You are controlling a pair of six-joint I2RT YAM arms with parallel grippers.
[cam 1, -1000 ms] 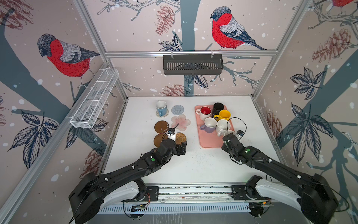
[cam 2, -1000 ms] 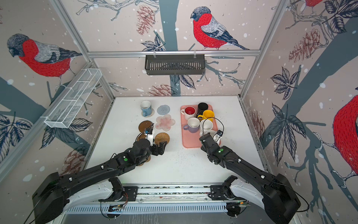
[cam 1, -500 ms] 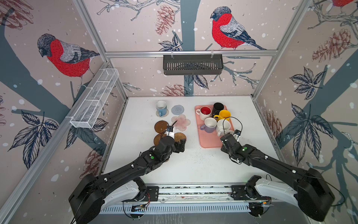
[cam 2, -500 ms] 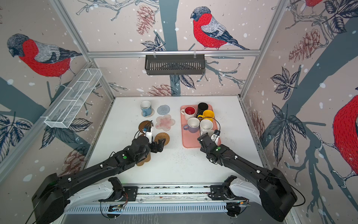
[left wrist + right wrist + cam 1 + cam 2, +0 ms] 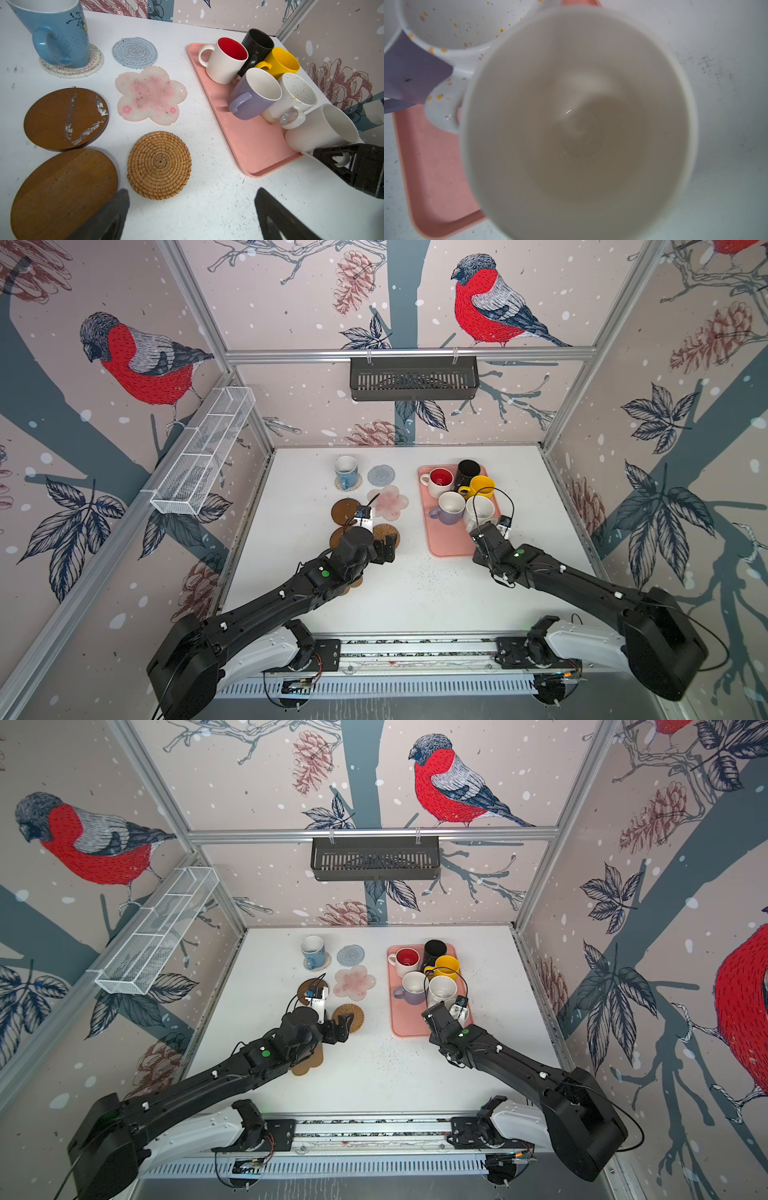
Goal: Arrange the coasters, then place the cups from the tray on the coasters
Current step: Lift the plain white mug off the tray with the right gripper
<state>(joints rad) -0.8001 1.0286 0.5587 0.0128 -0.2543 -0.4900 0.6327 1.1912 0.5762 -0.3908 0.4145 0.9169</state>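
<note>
Right end effector (image 5: 490, 533) at white mug (image 5: 320, 128) handle, grip unclear, left end effector (image 5: 191, 197) wide open

We take this for a robot lab test cell, aluminium frame (image 5: 291, 354) boxing in a white tabletop (image 5: 415, 597), printed bullfinch wallpaper (image 5: 490, 306) as backdrop, robot arms (image 5: 270, 605) bolted on a front mounting rail (image 5: 415, 649)

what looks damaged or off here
The brown disc coaster beside the pink flower coaster has whitish scraped patches across its top, like worn finish. The flower one looks speckled with dirt. Nothing spilled.
</note>
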